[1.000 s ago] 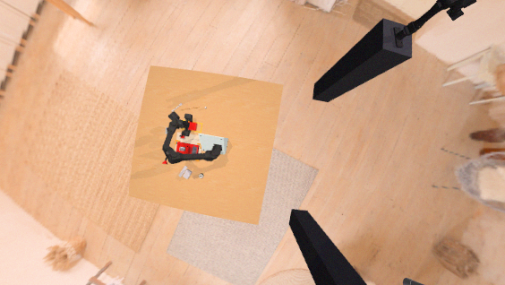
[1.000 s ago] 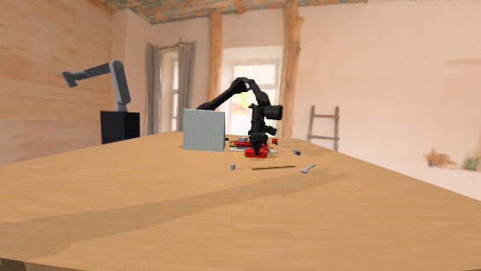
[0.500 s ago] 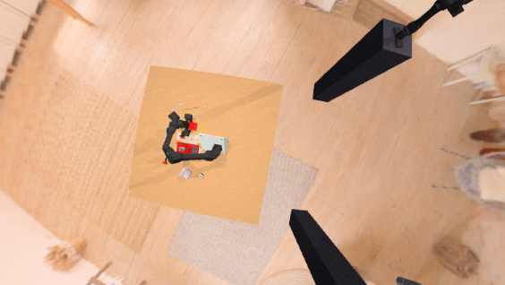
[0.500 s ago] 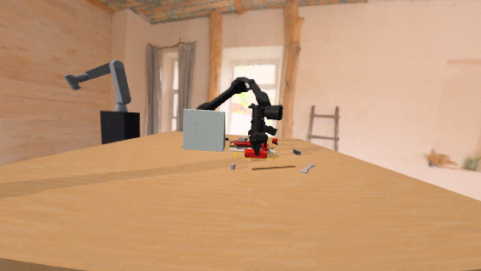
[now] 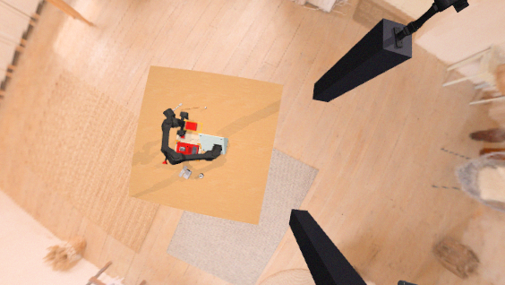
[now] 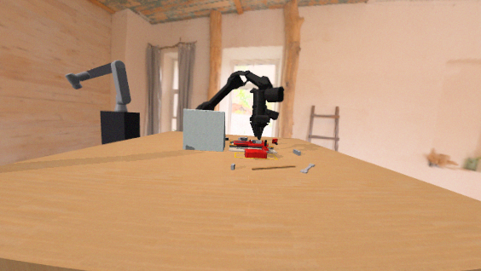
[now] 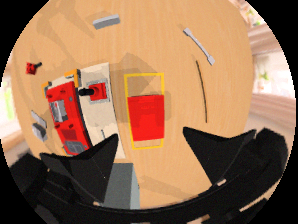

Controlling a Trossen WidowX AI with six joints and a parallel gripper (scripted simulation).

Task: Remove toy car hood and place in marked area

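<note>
Hand [image 5: 184, 126] first, from the top view: it hangs at the end of the black arm [image 5: 166, 136] above the red hood [image 5: 192, 125], which lies flat on the worktop [image 5: 233, 179] just beyond the toy car [image 5: 184, 147]. A faint yellow outline, the marked area [image 5: 201, 125], frames the hood. The grey box [image 5: 213, 143] at the arm's base sits on the car's other side, and small loose parts lie scattered nearby

From the exterior view the hand [image 6: 258, 129] points straight down and stands above the red parts, apart from them. The hood [image 6: 256, 153] rests low on the worktop [image 6: 170, 204] with the yellow line of the marked area [image 6: 273, 158] showing at its edge, the car [image 6: 249, 145] just behind it. A thin dark rod [image 6: 273, 168] lies nearer the camera

From the wrist view the two dark fingers are spread wide with nothing between them, and neither touches the hood [image 7: 145, 117]. The hood lies directly below and slightly ahead of the hand, its long axis running along the long axis of the marked area [image 7: 145, 80]; it fills the near part of the outline and looks to sit within it. The car [image 7: 67, 117] lies off to one side

My reading is that placement and release are done, so what remains is clearance: the hood is straight underneath, so a plain rise should keep the fingers free of it
</note>
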